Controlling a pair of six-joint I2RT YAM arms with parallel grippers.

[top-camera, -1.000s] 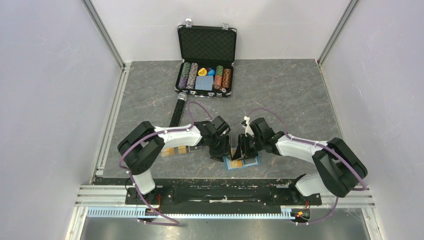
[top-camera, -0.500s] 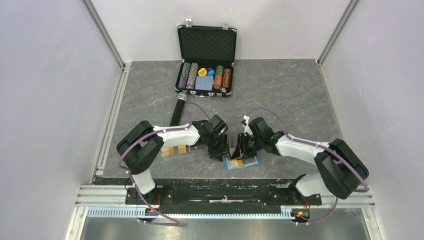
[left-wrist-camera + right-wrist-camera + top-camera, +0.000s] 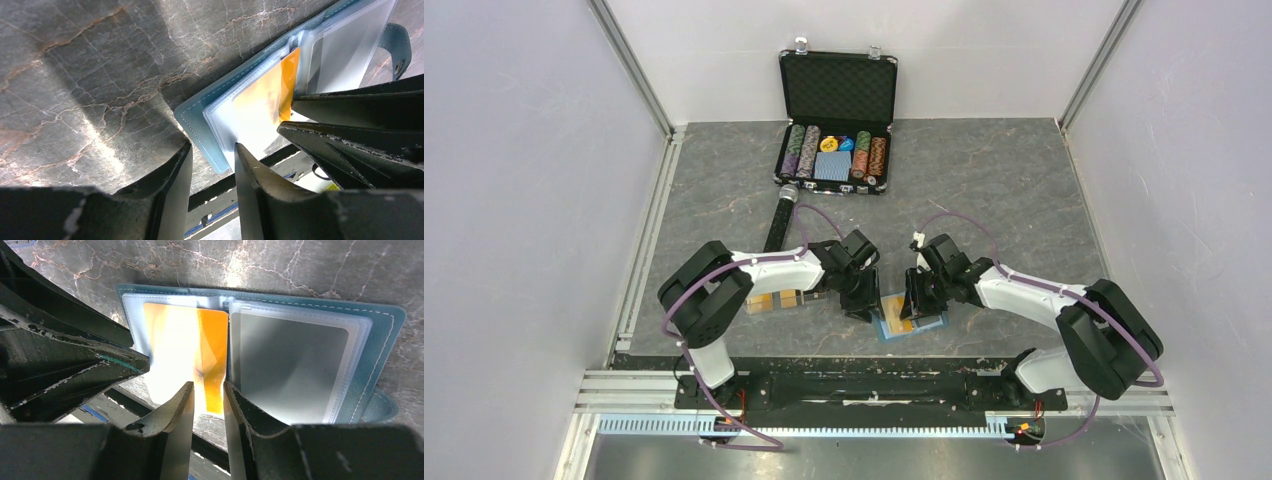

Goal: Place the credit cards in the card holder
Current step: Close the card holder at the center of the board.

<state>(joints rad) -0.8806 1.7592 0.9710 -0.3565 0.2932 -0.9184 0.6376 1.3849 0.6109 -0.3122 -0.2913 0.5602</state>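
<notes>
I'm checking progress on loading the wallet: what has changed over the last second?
The left gripper edged left and the right gripper edged right, so more of the open wallet and the orange card in its sleeve shows between them. Nothing was visibly taken hold of or let go. The wallet, the spare cards to its left and the chip case stayed put.

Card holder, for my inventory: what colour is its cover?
Teal-blue; the card holder shows best in the right wrist view.
</notes>
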